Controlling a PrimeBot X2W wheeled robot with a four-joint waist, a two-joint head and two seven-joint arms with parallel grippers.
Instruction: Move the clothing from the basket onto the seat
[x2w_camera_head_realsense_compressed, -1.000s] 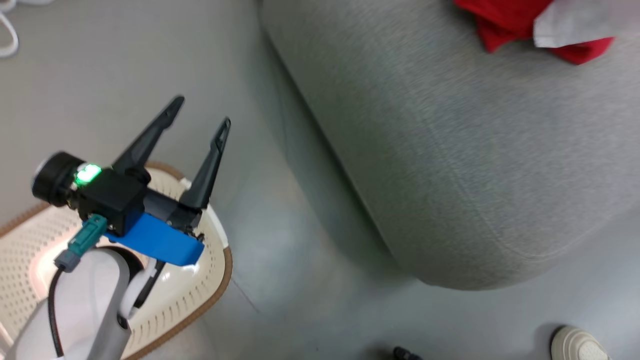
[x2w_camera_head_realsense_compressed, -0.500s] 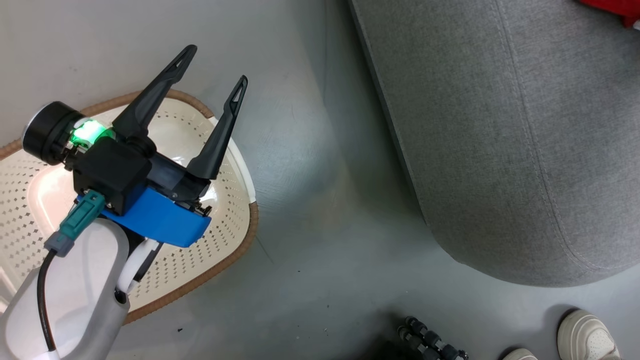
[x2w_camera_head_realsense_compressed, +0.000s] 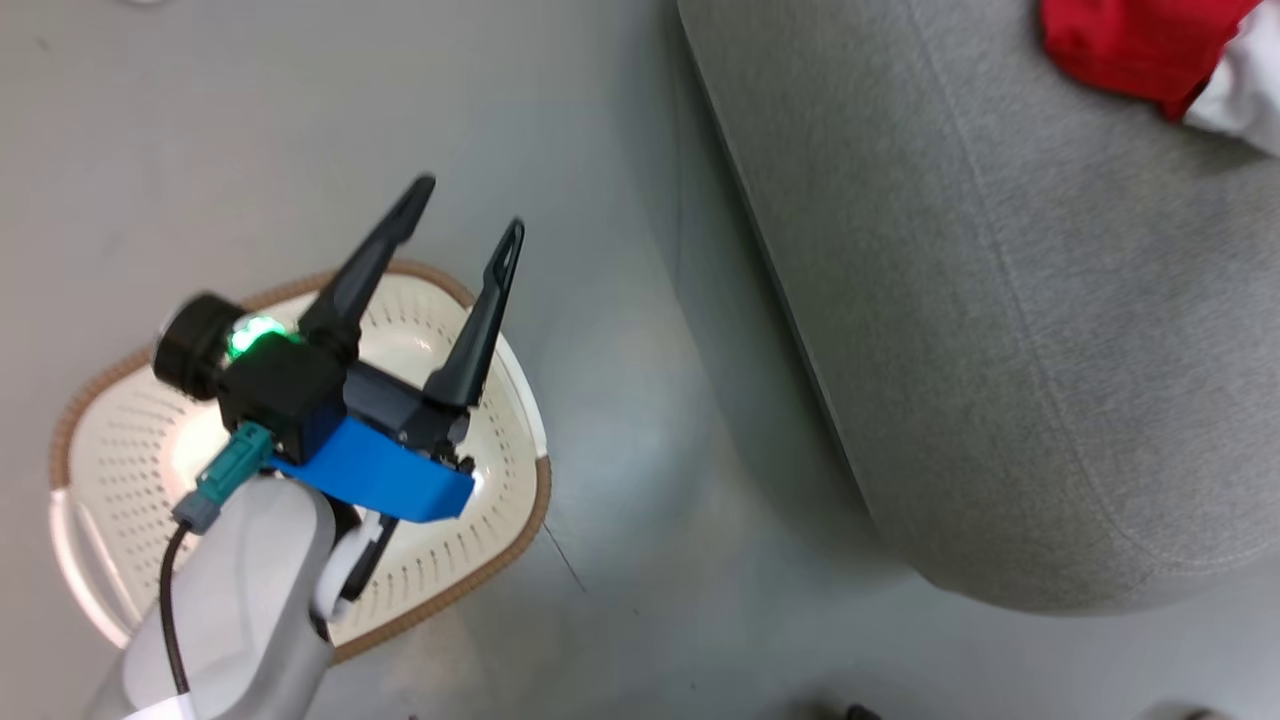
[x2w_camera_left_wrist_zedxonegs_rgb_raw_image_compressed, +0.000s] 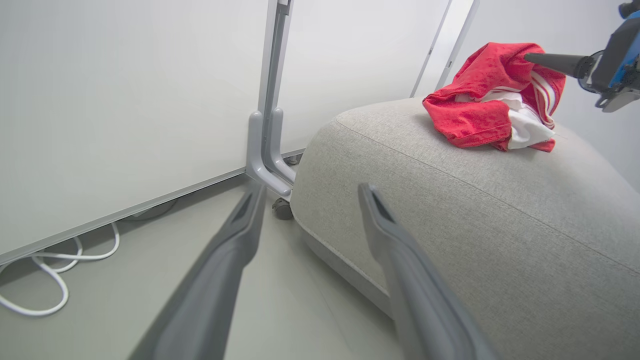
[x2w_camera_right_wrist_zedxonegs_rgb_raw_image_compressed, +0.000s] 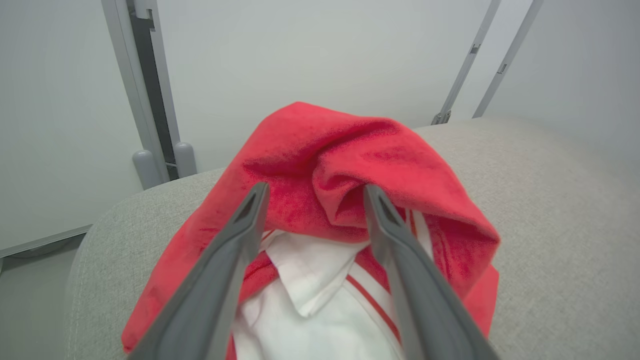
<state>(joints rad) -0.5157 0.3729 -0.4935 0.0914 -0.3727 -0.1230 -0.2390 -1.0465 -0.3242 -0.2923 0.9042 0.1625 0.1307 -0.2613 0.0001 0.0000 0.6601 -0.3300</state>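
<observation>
right claw (x2w_camera_right_wrist_zedxonegs_rgb_raw_image_compressed: 315, 190) opened above clothing (x2w_camera_right_wrist_zedxonegs_rgb_raw_image_compressed: 325, 145) on seat (x2w_camera_right_wrist_zedxonegs_rgb_raw_image_compressed: 550, 200).

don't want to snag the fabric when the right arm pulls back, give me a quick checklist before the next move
1. Right gripper open: ok, fingers wide apart.
2. Fingers free of the clothes: cannot tell, red fabric bulges up between them.
3. Clothes resting on the seat: ok, heaped well in from its edge.
4. Left gripper open and empty: ok, above the basket.
5. Basket emptied: cannot tell, the part that shows is bare, but the left arm hides the rest.
</observation>
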